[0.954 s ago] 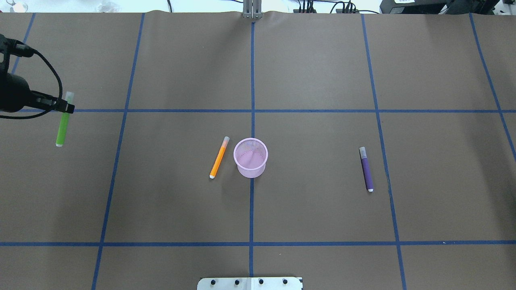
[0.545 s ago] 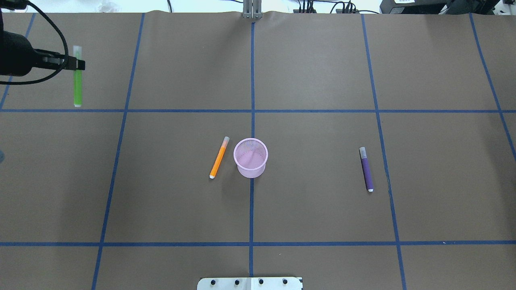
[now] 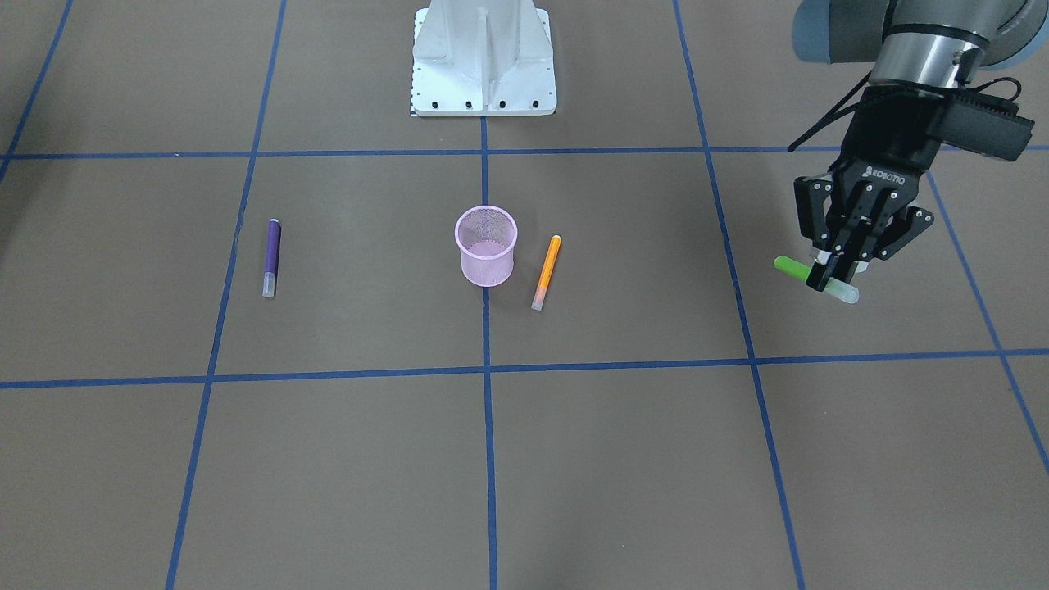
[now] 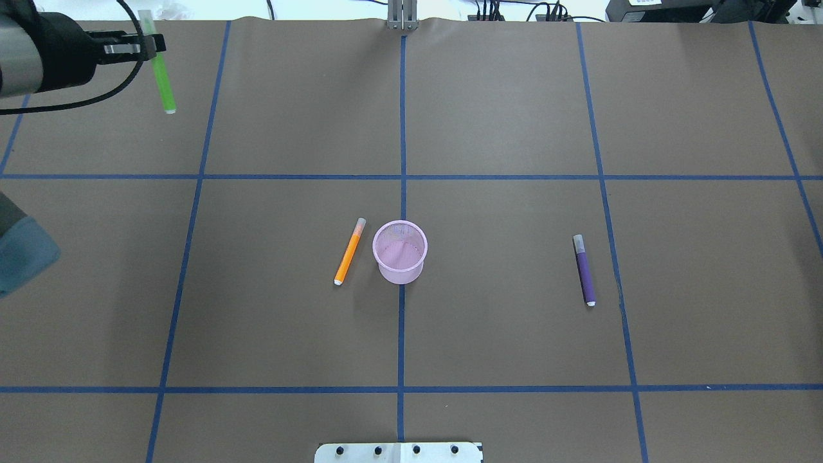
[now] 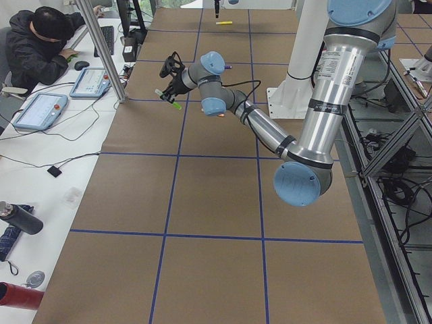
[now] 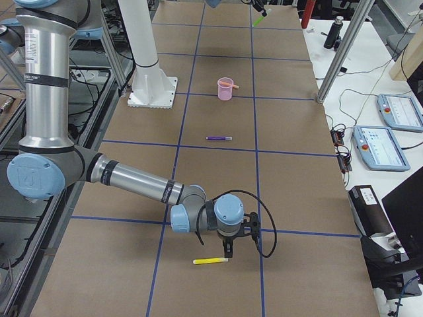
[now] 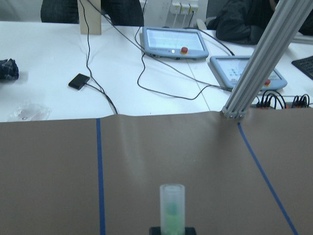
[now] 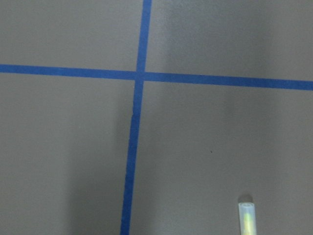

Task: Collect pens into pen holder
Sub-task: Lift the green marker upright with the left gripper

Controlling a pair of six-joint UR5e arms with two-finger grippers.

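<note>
The pink mesh pen holder (image 4: 400,273) (image 3: 486,266) stands upright at the table's centre. An orange pen (image 4: 349,252) (image 3: 547,270) lies just beside it, on my left. The purple pen (image 4: 584,270) (image 3: 272,254) lies further off, on my right. My left gripper (image 4: 151,44) (image 3: 829,279) is shut on the green pen (image 4: 164,83) (image 3: 791,266) near its capped end and holds it in the air over the far left of the table. My right gripper (image 6: 227,247) hovers by the yellow pen (image 6: 210,261) (image 8: 246,218), which lies flat. That gripper is open.
The robot's white base plate (image 3: 483,57) sits at the near middle edge. An aluminium post (image 7: 259,68) rises at the far edge. Beyond it is a white desk with control tablets (image 7: 173,41) and cables. A person (image 5: 40,40) sits there.
My left arm has carried the green pen toward the far edge of the table and a little toward the centre. The other pens and the holder have not moved.
</note>
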